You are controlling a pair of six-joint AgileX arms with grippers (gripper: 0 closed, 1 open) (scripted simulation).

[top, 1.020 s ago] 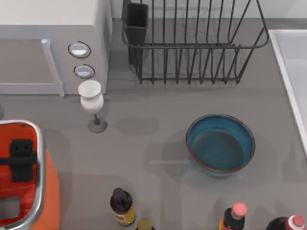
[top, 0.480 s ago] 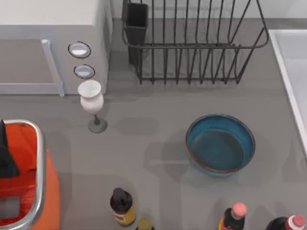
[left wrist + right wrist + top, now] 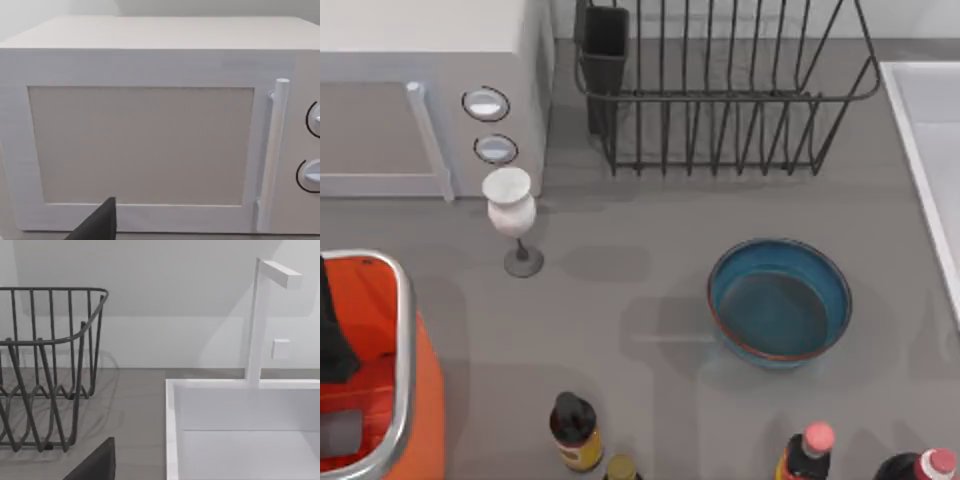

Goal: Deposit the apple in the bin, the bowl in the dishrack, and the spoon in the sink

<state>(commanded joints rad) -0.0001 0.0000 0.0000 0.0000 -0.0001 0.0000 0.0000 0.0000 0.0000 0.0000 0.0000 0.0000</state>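
My left arm is hanging over the bin at the table's left edge.

My left gripper (image 3: pixel 332 345) is showing as a dark shape above the bin (image 3: pixel 405 330), and I cannot tell whether its fingers are parted or closed. In its wrist view it is facing the microwave (image 3: pixel 150 135). Well off to its right the bowl (image 3: pixel 779 302) is sitting upright on the table (image 3: pixel 620 290), with the dishrack (image 3: pixel 720 95) beyond it and the sink (image 3: pixel 925 130) at the far right edge. My right wrist view is looking at the dishrack (image 3: pixel 45 365) and sink (image 3: pixel 240 430).
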